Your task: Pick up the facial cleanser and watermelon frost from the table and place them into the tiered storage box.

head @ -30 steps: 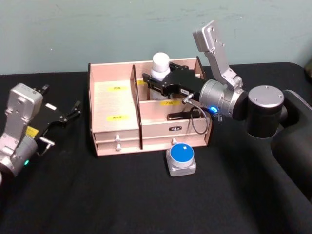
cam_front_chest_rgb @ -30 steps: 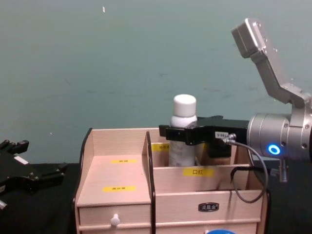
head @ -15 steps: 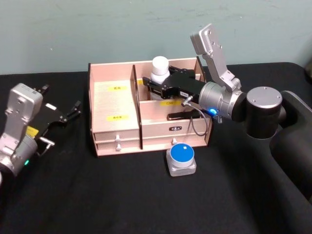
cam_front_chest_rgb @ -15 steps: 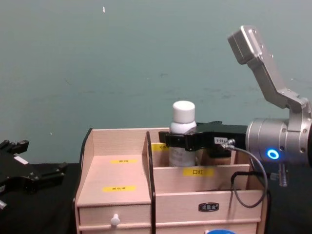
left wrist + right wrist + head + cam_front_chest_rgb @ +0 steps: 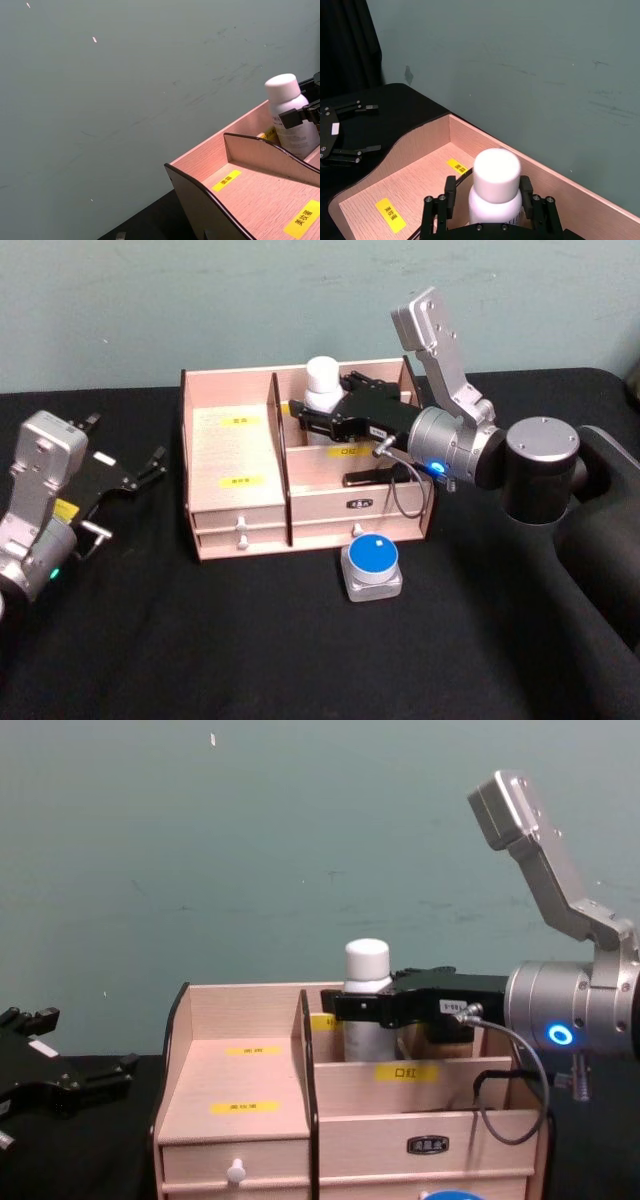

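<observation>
Nearest, the jar (image 5: 371, 560) sits upright on the table (image 5: 250, 640), just in front of the box (image 5: 240, 510) and below its right-hand drawers. Its blue lid faces up and nothing is touching it. That half of the job is not yet begun.

To the left, well apart from the box, the left gripper (image 5: 150, 468) rests parked over the table with its fingers spread and nothing between them.

Farther back, the cleanser (image 5: 323, 372) stands upright in the rear compartment of the box, right of the tall divider. Its lower part is down behind the compartment wall and its white cap pokes above the rim. The right gripper (image 5: 322, 400) reaches in from the right at the height of the bottle's shoulder, one finger on each side of it. In the right wrist view its fingers (image 5: 449, 197) stand spread, with a gap on at least one side of the bottle, so the hold looks let go rather than pinched.

By my reading the cleanser is delivered, so about half the task is done. What is left is for the right arm to draw clear of the box, take the jar from the table and set it in an open compartment.
</observation>
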You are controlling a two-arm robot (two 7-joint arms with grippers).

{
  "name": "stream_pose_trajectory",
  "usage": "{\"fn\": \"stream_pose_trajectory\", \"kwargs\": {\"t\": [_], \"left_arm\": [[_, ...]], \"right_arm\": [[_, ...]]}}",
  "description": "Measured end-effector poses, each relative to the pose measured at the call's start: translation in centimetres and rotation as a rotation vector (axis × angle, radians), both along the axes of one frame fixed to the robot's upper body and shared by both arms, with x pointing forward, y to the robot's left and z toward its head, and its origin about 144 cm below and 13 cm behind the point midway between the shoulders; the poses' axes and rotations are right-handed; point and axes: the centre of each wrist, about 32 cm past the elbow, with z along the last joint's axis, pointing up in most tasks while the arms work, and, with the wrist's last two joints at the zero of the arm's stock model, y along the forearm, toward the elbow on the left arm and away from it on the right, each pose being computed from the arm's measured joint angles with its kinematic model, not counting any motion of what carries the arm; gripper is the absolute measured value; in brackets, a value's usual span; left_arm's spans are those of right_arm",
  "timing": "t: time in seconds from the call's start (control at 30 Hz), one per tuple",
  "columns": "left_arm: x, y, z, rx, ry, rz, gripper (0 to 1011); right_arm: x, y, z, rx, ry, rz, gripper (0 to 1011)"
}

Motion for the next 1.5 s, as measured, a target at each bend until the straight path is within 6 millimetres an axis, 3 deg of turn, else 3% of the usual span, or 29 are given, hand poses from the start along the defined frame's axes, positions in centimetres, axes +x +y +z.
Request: {"fn": "stream_pose_trajectory", "kwargs": {"t": [0.1,0.3,0.53,0.8,1.1,1.5], "left_arm": [[0.0,0.0,0.0,0.000,0.000,0.000,1010],[0.0,0.0,0.0,0.000,0.000,0.000,1010],[0.0,0.0,0.0,0.000,0.000,0.000,1010],[0.0,0.0,0.0,0.000,0.000,0.000,1010],[0.0,0.0,0.0,0.000,0.000,0.000,1010],[0.0,0.0,0.0,0.000,0.000,0.000,1010]], "right_arm": [[0.0,0.0,0.0,0.000,0.000,0.000,891],[0.0,0.0,0.0,0.001,0.000,0.000,1003],[-0.4,-0.3,0.7,-0.015,0.009,0.001,1003],[-1.8,-1.3,3.0,-0.089,0.003,-0.006,1003],[-5.4,-3.6,6.1,-0.130,-0.003,-0.006,1003],[-10.6,-6.2,6.0,-0.118,0.047,-0.016,1003]]}}
